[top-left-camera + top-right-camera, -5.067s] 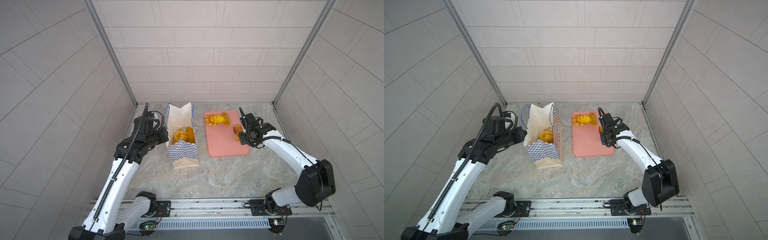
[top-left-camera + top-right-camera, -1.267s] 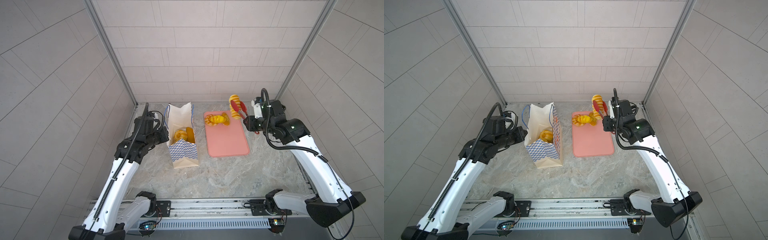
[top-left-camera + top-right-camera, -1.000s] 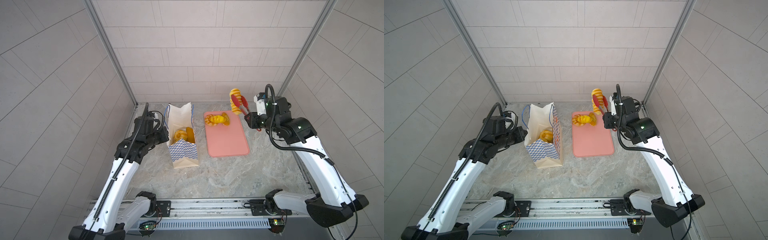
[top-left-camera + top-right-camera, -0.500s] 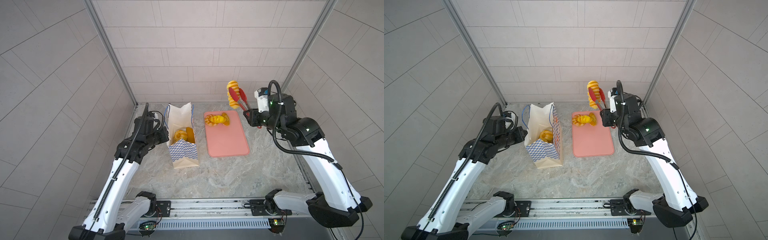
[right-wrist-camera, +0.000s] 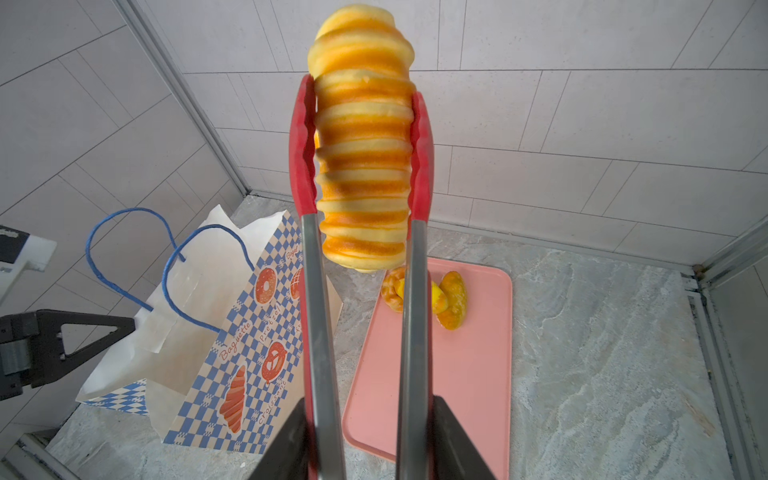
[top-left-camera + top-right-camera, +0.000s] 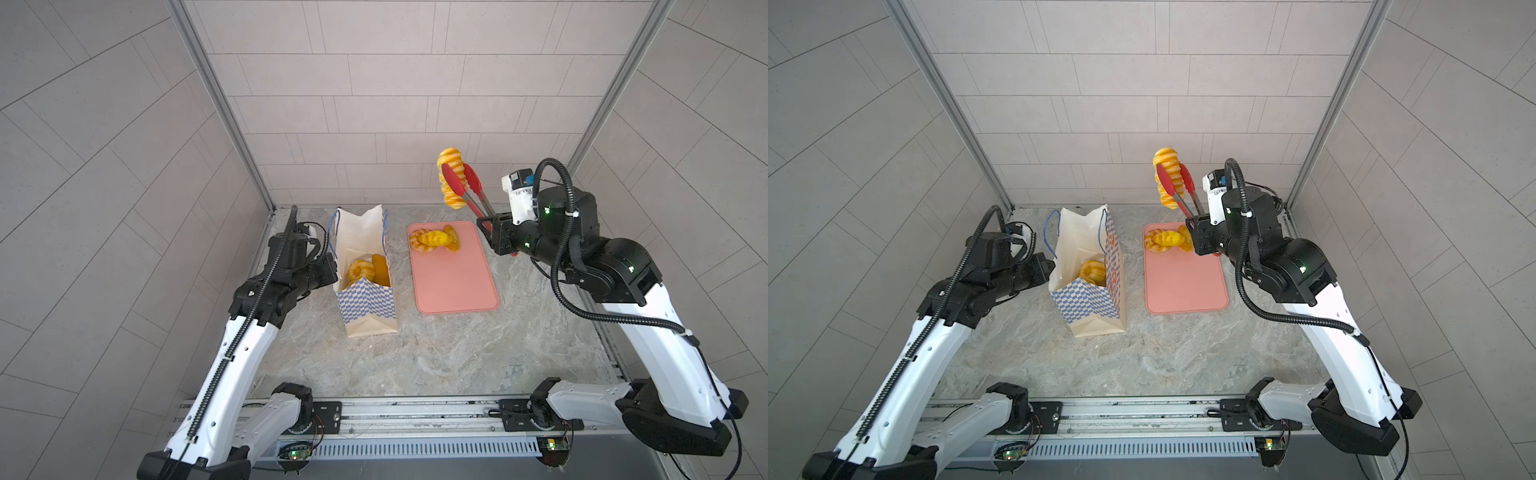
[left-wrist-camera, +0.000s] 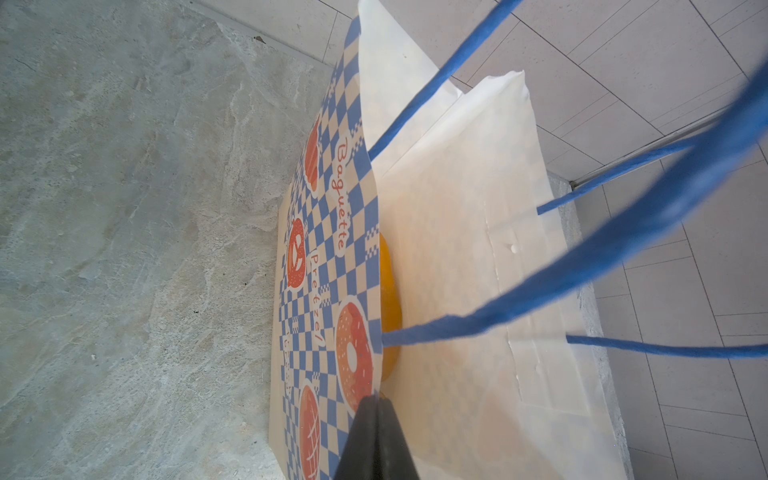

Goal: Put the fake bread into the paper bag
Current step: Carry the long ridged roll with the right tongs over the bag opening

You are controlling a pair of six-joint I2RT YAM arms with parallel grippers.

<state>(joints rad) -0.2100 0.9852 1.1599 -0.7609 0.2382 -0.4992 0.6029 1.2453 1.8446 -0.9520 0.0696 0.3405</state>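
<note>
Way in is from above: the paper bag [image 6: 365, 307] stands upright left of centre, mouth gaping. The left gripper [image 7: 376, 405] pinches its left rim, jaws tight together. Blue cord handles [image 7: 602, 245] stand up from both long walls, a snag. Pastries [image 6: 365, 269] lie in the bottom. A narrow bare lane runs between bag and pink tray [image 6: 453, 282]. Buns [image 6: 434, 240] crowd the tray's far end; its near part is bare. The right gripper [image 6: 492, 226], clamped on the tongs [image 6: 461, 187], carries a striped roll [image 6: 449, 158] high, clear of everything. The marble table [image 6: 415, 353] lies wide open in front.

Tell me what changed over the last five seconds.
The right pincer, gripping the tongs, lifted the striped roll off the pink tray, high into the air. Unchanged: left pincer pinching the paper bag rim, bread inside it, pastries on the tray.
</note>
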